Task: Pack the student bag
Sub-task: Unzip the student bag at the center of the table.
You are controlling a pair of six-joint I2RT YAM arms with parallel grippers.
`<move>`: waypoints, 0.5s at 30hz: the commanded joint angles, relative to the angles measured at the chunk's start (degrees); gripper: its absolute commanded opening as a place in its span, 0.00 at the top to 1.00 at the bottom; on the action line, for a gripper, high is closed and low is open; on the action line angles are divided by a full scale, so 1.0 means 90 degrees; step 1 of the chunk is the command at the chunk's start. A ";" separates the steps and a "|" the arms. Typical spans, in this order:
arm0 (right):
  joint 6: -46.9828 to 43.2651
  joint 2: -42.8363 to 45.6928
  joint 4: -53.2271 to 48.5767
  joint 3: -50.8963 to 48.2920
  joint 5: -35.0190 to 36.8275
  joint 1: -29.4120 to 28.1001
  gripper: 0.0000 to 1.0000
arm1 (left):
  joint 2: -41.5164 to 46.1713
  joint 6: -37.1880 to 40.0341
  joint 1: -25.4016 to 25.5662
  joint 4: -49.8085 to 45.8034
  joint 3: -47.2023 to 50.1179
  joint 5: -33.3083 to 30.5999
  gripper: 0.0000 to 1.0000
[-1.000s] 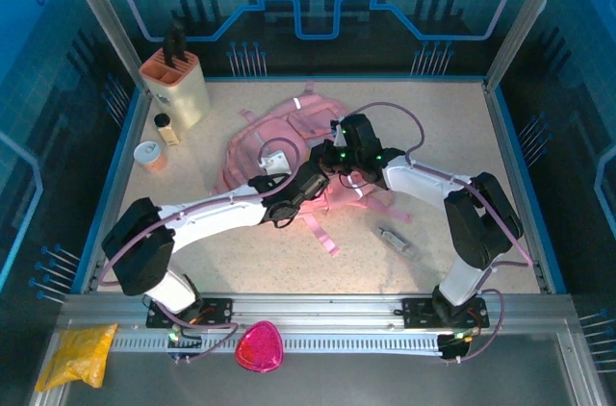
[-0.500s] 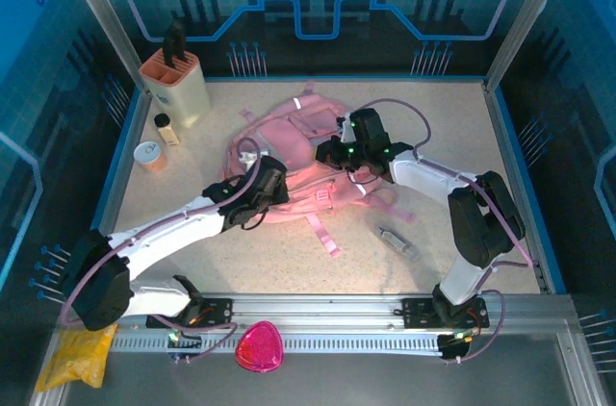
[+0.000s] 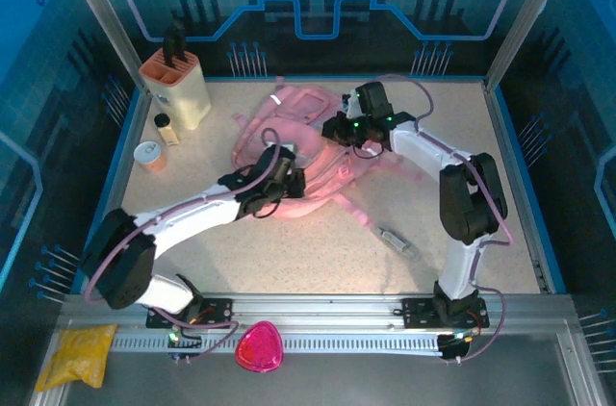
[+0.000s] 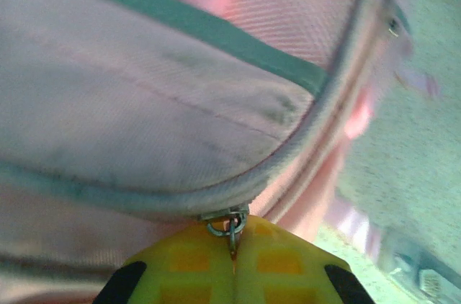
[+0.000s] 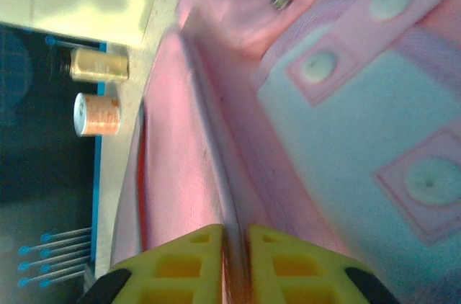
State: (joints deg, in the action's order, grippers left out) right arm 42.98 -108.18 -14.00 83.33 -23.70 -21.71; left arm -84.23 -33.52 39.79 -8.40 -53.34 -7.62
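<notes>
Cloth of the student bag (image 3: 300,115) is spread mid-table in the top view, its long axis roughly far-to-near with straps trailing near-right. Bare table (image 3: 472,223) is left to the right and front. The left gripper (image 3: 281,178) is set at the bag's near edge, the right gripper (image 3: 340,127) on its far-right side.

In the left wrist view, the jaws are closed on the zipper pull (image 4: 229,223), with the zip track curving away up-right.

In the right wrist view, the jaws are almost shut, and a bag seam (image 5: 216,174) is pinched between them.

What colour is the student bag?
Pink; the student bag shows best in the top external view.
</notes>
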 commanded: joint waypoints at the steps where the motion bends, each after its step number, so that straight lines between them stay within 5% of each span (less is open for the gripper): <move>1: -0.0394 0.0185 -0.0150 0.0391 0.0235 0.0247 0.69 | -0.0369 -0.0205 0.0326 0.0379 -0.0539 0.0519 1.00; 8: 0.0651 0.1504 0.0008 -0.1153 -0.0360 0.0452 0.47 | -0.0811 -0.0290 0.0371 0.0574 -0.0865 0.0771 1.00; 15: 0.1820 0.1885 0.1020 -0.2485 -0.0837 0.0261 0.47 | -0.0925 -0.0182 0.0463 0.0548 -0.0978 0.0788 1.00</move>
State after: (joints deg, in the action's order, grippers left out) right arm 52.73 -90.94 -10.55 64.36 -27.16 -18.41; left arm -92.07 -35.48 43.07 -5.72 -59.33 -2.48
